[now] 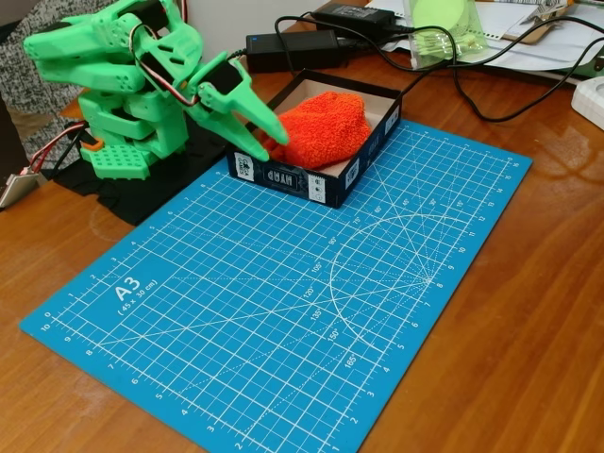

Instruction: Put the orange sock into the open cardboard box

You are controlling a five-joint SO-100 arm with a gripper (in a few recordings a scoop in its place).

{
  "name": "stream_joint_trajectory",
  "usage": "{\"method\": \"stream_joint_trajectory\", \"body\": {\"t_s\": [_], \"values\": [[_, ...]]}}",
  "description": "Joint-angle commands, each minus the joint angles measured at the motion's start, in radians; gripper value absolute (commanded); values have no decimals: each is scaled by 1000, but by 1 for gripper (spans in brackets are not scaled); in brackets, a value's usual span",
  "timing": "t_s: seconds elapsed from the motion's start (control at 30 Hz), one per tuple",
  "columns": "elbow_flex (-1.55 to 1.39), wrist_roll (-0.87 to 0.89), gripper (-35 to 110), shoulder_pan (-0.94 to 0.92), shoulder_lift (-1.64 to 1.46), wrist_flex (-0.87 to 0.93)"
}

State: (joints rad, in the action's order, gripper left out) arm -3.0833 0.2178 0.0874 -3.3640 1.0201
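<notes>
The orange sock (322, 127), a fluffy bright lump, lies inside the open cardboard box (326, 184), a shallow tray with navy walls and white print at the far edge of the blue cutting mat. My green gripper (269, 144) reaches down over the box's left wall, its fingertips at the sock's left edge. The fingers are about half open, and whether they pinch any cloth is not clear from this angle.
The blue A3 cutting mat (283, 302) covers the wooden table's middle. The green arm base (127, 132) stands at the left. A black power adapter (293, 49) with cables lies behind the box, with papers and a clear container at the back right.
</notes>
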Motion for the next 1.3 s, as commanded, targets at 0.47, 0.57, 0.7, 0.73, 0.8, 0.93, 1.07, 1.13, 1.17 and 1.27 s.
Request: {"method": "stream_joint_trajectory", "body": {"t_s": [0.47, 0.57, 0.7, 0.73, 0.8, 0.93, 1.07, 1.13, 1.17, 1.27], "values": [[-20, 158, 8, -25, -12, 17], [-31, 250, 7, -66, -12, 3], [-40, 207, 6, -66, -12, -43], [-41, 178, 4, -63, -12, -54], [-37, 77, 0, -60, -12, -55], [-31, -107, 0, -83, -12, -48], [-23, -295, 0, -72, -12, -21], [-25, -328, 0, -66, -12, -20], [-25, -333, 0, -61, -12, -20], [-26, -348, 0, -57, -12, -21]]}}
